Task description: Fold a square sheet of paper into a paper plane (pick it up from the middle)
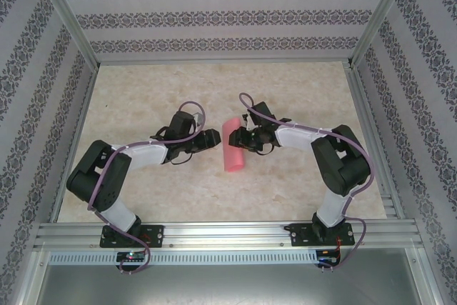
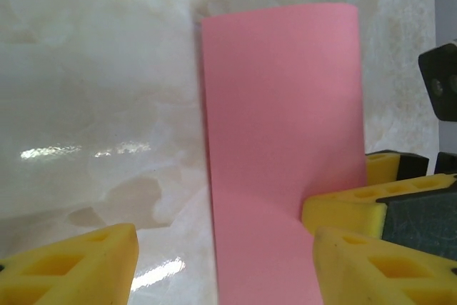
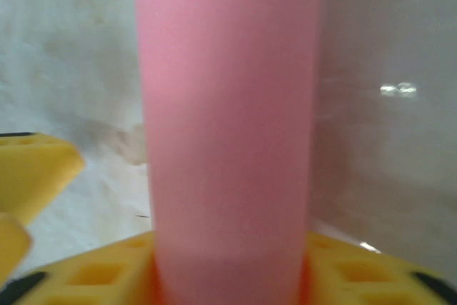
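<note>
**Paper** (image 1: 233, 146): a narrow pink strip in the middle of the worktop (image 1: 143, 91). Its long axis runs from the far edge toward the near edge, about midway between the left and right edges. It has no nose or wings yet, so I judge this an early fold.

**Left tool** (image 1: 212, 138): just beside the strip's left side. In the left wrist view the paper's (image 2: 278, 141) near end lies in the gap of the tool (image 2: 221, 255). The jaws are apart and released. The left finger (image 2: 78, 266) is clear of the paper; the other sits at its edge.

**Right tool** (image 1: 245, 141): touching the strip's right side. In the right wrist view the paper (image 3: 228, 119) sits between the tool's yellow fingers (image 3: 371, 273). The view is close and blurred, but the tool is opening, not clenched.

**Risks (judgement):**
- The fold looks uncreased, so if nothing pins it, it may spring open.
- The worktop is glossy, so a sideways push could slide the strip instead of folding it.
- If the left jaws close on the near end, they could crumple it or skew the edges.
- The tools are near each other across a narrow strip, so they could collide.

**Views:**
- Top: shows the strip's place on the worktop and both arms, but no jaw detail.
- Left wrist: the strip reads flat with crisp edges. A further yellow finger (image 2: 343, 208) overlaps its right edge, likely the right tool's.
- Right wrist: the strip reads bowed across its width, like a loose roll.
</note>
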`<state>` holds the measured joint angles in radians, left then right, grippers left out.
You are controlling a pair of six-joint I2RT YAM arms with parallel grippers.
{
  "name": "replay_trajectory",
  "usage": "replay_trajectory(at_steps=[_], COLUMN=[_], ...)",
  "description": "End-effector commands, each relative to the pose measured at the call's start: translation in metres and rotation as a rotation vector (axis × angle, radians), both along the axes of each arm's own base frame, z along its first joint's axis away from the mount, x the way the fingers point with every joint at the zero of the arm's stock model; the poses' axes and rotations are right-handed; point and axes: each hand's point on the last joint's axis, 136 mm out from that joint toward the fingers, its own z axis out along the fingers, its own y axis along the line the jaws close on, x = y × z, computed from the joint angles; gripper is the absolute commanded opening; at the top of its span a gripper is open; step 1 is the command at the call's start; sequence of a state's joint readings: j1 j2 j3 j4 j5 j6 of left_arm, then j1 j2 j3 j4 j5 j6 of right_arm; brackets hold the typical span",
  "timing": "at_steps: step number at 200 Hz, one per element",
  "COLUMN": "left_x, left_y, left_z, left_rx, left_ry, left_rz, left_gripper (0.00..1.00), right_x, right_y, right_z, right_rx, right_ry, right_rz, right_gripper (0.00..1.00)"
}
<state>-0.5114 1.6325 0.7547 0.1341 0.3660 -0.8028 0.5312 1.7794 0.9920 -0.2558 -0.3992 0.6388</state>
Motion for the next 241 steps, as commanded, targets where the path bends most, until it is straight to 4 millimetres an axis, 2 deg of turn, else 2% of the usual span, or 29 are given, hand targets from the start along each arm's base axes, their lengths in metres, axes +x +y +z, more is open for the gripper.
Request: replay_trajectory(at_steps=[1, 19, 49, 80, 108, 168, 241], left_x=[0.014, 0.014, 0.013, 0.011, 0.012, 0.014, 0.016], left_y=[-0.009, -0.009, -0.015, -0.025, -0.035, -0.047, -0.033], left_z=[0.016, 0.014, 0.013, 0.013, 0.015, 0.010, -0.004], left_rx=[-0.010, 0.002, 0.002, -0.001, -0.016, -0.008, 0.042], left_ry=[-0.060, -0.056, -0.054, -0.050, -0.031, -0.008, 0.026], left_rz=[0.015, 0.017, 0.001, -0.023, -0.044, -0.040, 0.035], left_gripper=[0.66, 0.66, 0.66, 0.65, 0.57, 0.55, 0.44], right_x=[0.006, 0.006, 0.007, 0.007, 0.007, -0.005, -0.014], right_y=[-0.026, -0.037, -0.047, -0.051, -0.057, -0.045, -0.042], right_z=[-0.006, -0.004, 0.001, -0.003, -0.009, -0.023, -0.046], right_rx=[-0.155, -0.219, -0.268, -0.241, -0.252, -0.260, -0.368], right_ry=[-0.029, -0.045, -0.059, -0.034, 0.005, 0.049, 0.083], right_rz=[-0.015, -0.022, -0.023, -0.029, -0.039, 0.058, 0.113], right_gripper=[0.61, 0.68, 0.70, 0.61, 0.56, 0.58, 0.63])
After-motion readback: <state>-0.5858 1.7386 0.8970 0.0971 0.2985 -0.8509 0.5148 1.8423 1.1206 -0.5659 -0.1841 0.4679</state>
